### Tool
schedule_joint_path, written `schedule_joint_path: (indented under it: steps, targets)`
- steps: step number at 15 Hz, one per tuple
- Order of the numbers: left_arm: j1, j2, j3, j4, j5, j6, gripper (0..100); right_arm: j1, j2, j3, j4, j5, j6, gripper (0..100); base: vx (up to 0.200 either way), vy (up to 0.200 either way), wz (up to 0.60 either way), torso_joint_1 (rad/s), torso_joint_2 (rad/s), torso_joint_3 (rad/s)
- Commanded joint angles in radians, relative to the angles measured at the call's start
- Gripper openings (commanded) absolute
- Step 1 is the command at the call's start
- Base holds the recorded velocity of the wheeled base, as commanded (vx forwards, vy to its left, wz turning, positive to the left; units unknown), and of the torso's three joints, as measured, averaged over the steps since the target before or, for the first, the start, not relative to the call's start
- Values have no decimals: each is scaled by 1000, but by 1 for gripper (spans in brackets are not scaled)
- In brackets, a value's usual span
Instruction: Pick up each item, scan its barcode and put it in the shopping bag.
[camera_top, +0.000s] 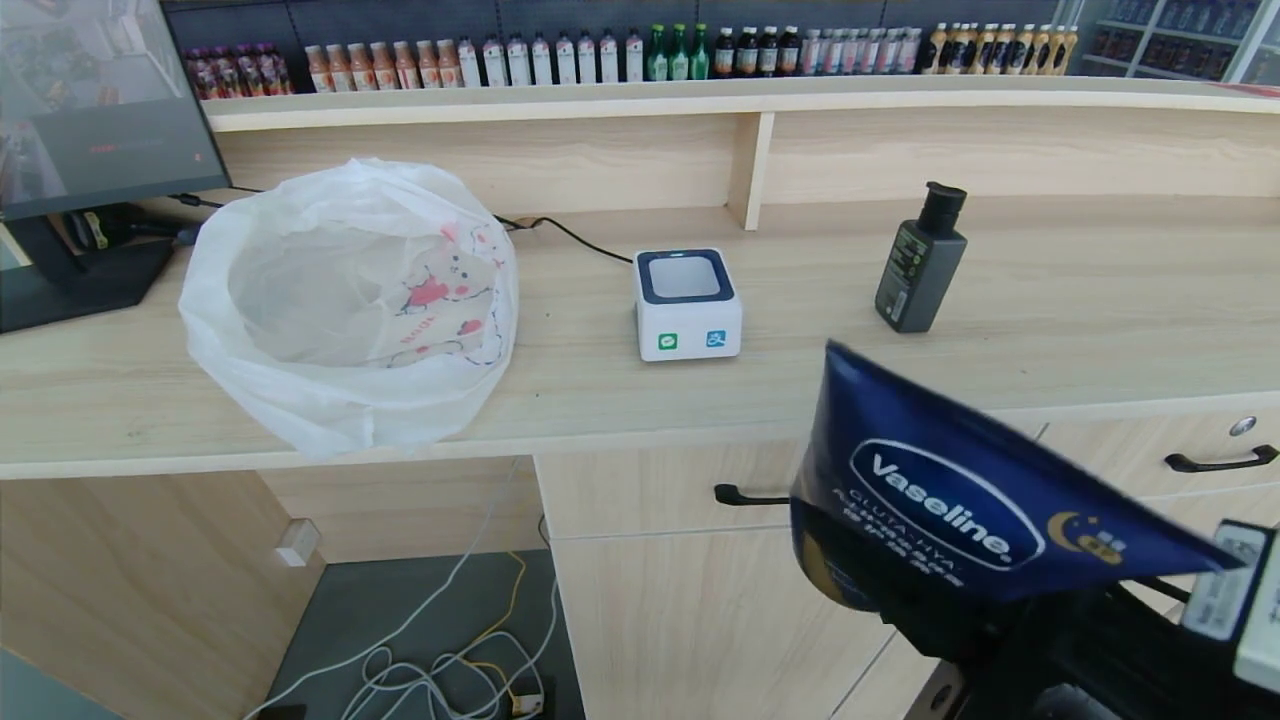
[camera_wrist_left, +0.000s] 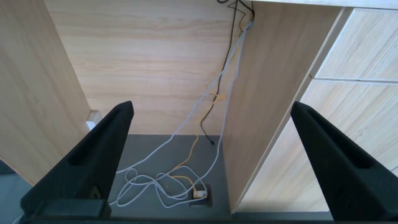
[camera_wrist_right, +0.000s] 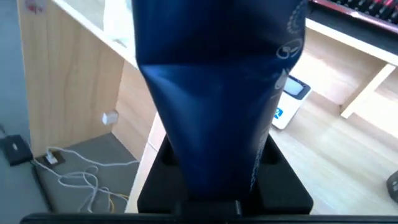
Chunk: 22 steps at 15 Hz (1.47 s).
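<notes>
right gripper (camera_wrist_right: 217, 186) clamped on the blue tube (camera_top: 960, 500), held up before the counter (camera_top: 1100, 340) edge | left gripper (camera_wrist_left: 211, 158) spread wide, high above floor cables (camera_wrist_left: 163, 194) | grey bottle (camera_top: 920, 262) upright, right of scanner (camera_top: 688, 303); white bag (camera_top: 300, 405) on its left

Shop, checkout area. A long row of bottles (camera_top: 640, 55) lines the back shelving at 12 o'clock, with more stocked shelves (camera_top: 1170, 35) at 1 o'clock. In front is a wooden counter (camera_top: 1050, 340) with a raised ledge. On it, a scanner (camera_top: 688, 303) sits near centre, a plastic bag (camera_top: 350, 300) at 9 o'clock and a monitor (camera_top: 95, 100) at 10 o'clock. Drawers (camera_top: 1220, 460) are under the counter at 4 o'clock.
</notes>
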<state>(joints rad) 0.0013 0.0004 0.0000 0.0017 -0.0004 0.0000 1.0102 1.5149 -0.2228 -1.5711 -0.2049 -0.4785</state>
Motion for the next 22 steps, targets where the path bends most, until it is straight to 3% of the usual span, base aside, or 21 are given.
schedule_joint_path:
  steps: [1,4,7,11,14,18,22]
  targets:
    - [0,0,0,0,0,0,100,-21,-22,-95,0,-7,87,0,0,0,0,0,0,0]
    - [0,0,0,0,0,0,100,-130,-10,-178,19,-4,363,0,0,0,0,0,0,0]
    - [0,0,0,0,0,0,100,-297,-9,-222,31,41,495,0,0,0,0,0,0,0]
    - [0,0,0,0,0,0,100,-329,11,-245,29,71,586,0,0,0,0,0,0,0]
    - [0,0,0,0,0,0,100,-334,71,-273,29,65,595,0,0,0,0,0,0,0]
    - [0,0,0,0,0,0,100,-426,79,-274,29,44,515,0,0,0,0,0,0,0]
    - [-1,0,0,0,0,2,100,-440,76,-310,31,53,442,0,0,0,0,0,0,0]
